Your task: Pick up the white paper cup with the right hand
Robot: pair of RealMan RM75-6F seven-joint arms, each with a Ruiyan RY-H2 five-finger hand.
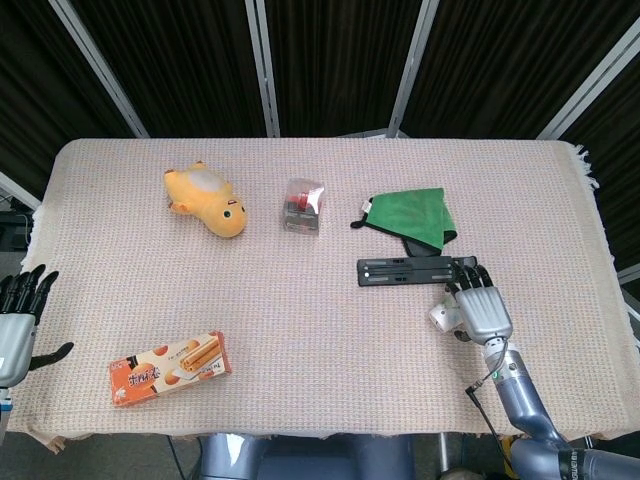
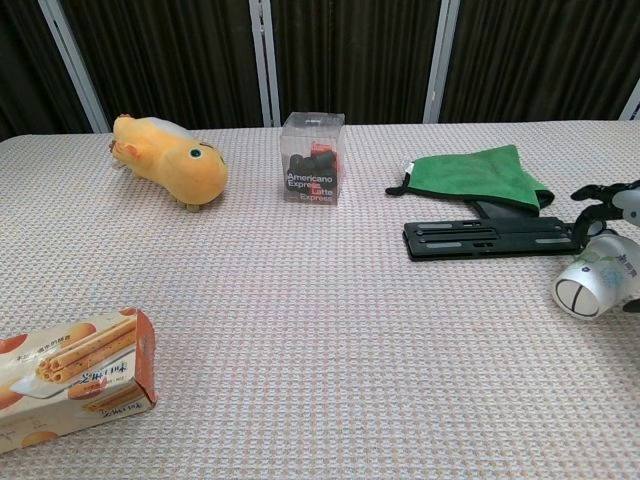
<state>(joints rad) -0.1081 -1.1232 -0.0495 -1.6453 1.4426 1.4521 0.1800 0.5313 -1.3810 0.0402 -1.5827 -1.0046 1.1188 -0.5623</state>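
Note:
The white paper cup point(image 1: 443, 315) lies on its side on the woven tablecloth at the right, its base facing the chest view point(image 2: 595, 284). My right hand point(image 1: 482, 309) hovers over the cup's right side with its fingers stretched out and apart, pointing to the far edge. In the chest view its dark fingertips point(image 2: 597, 196) show just above the cup, not closed round it. Off the table's left edge, my left hand point(image 1: 17, 325) has its fingers spread and holds nothing.
A black flat rail point(image 1: 410, 270) lies just beyond the cup, with a green cloth point(image 1: 412, 214) behind it. A clear box of capsules point(image 1: 302, 205), a yellow plush toy point(image 1: 208, 201) and a biscuit box point(image 1: 170, 367) lie further left.

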